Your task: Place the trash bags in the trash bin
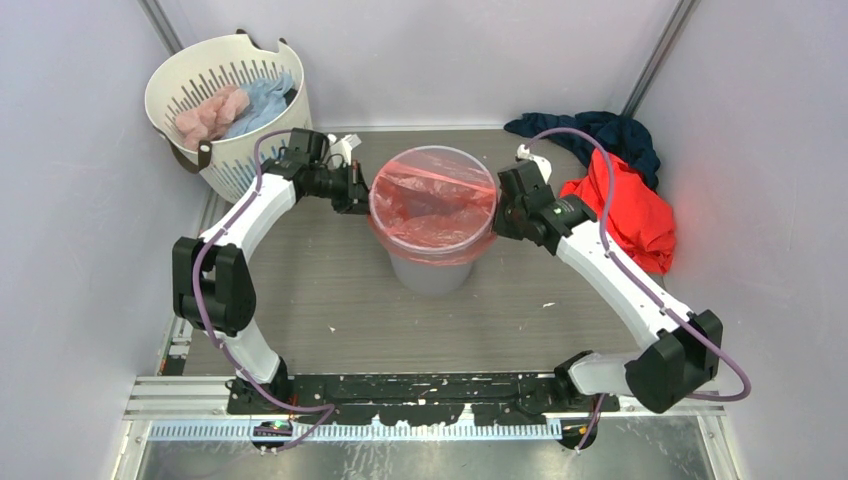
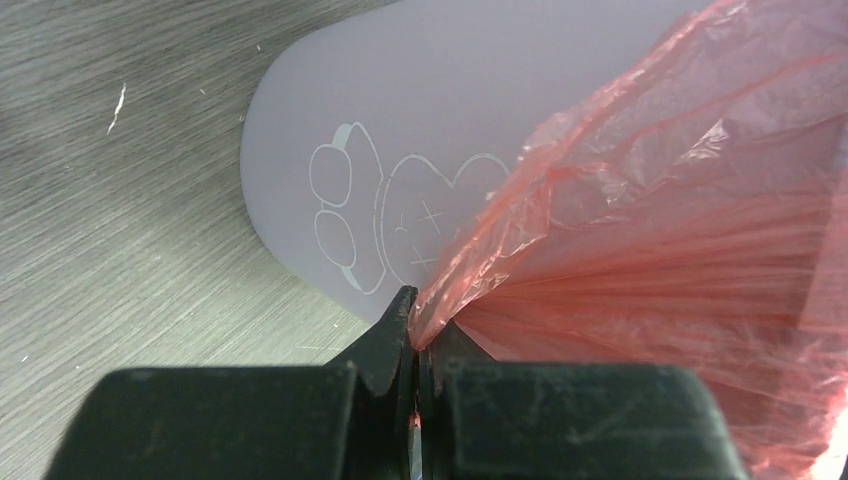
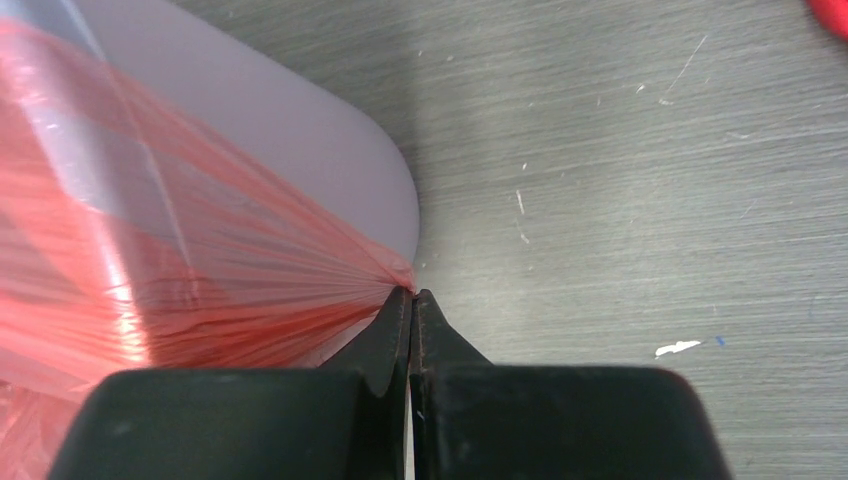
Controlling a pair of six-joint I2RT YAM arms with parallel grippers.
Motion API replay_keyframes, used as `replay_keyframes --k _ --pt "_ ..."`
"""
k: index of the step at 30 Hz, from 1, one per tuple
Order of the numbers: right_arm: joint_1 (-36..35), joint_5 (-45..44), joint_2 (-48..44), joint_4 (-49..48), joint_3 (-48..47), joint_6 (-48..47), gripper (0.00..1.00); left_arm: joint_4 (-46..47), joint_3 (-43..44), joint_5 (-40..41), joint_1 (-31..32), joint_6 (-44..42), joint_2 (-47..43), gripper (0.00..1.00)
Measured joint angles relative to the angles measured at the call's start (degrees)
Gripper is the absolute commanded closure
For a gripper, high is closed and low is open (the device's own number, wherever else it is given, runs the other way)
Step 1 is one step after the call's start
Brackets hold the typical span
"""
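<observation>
The translucent red-pink trash bag lines the light grey round trash bin in the middle of the floor, its film folded over the rim. My left gripper is at the bin's left rim, shut on the bag's edge; the left wrist view has the film pinched at the tips of that gripper, with the bin wall behind. My right gripper is at the right rim, shut on the bag; the film fans out taut from the gripper's tips over the bin.
A white slotted laundry basket with pink and blue cloth stands at the back left. A red-orange garment and a dark blue one lie at the back right. Grey walls close in on both sides.
</observation>
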State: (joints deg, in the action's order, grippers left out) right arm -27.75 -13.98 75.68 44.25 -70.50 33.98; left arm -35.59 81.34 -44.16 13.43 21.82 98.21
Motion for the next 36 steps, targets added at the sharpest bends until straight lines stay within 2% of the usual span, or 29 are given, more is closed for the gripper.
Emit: replay_keyframes --k 11,20,21,22,23,25,29,33,36 --pt "-9.9 -1.0 -7.1 4.2 4.0 3.3 0.99 0.3 -0.9 0.2 -0.1 -0.2 -1.0 1.0" --pt "-24.3 -5.9 -10.4 8.8 5.2 8.8 0.99 1.8 -4.8 1.5 -0.6 -1.5 -4.7 0.99" --pt "-25.6 -6.2 -10.6 9.2 5.3 9.4 0.92 2.1 -5.6 1.7 -0.6 -1.5 -5.4 0.98" --pt "-26.4 -6.5 -10.8 9.7 5.5 9.9 0.8 2.3 -6.5 1.9 -0.7 -1.5 -6.3 0.95" --pt "-27.0 -7.0 -11.0 10.2 5.5 10.6 0.71 2.4 -7.2 2.2 -0.7 -1.5 -7.0 0.88" --pt "-27.4 -8.2 -11.3 11.3 5.5 11.8 0.59 2.4 -7.7 2.7 -0.7 -1.5 -7.7 0.81" --pt "-27.5 -12.6 -11.7 16.6 4.2 13.3 0.47 1.4 -7.7 4.0 -0.6 -1.3 -7.8 0.75" --pt "-27.6 -16.3 -12.6 20.1 0.9 13.4 0.42 -0.5 -7.3 5.3 0.1 -0.9 -7.8 0.68" --pt "-27.6 -18.6 -14.4 22.4 -2.1 13.1 0.39 -1.4 -6.4 6.6 0.3 0.0 -7.8 0.55"
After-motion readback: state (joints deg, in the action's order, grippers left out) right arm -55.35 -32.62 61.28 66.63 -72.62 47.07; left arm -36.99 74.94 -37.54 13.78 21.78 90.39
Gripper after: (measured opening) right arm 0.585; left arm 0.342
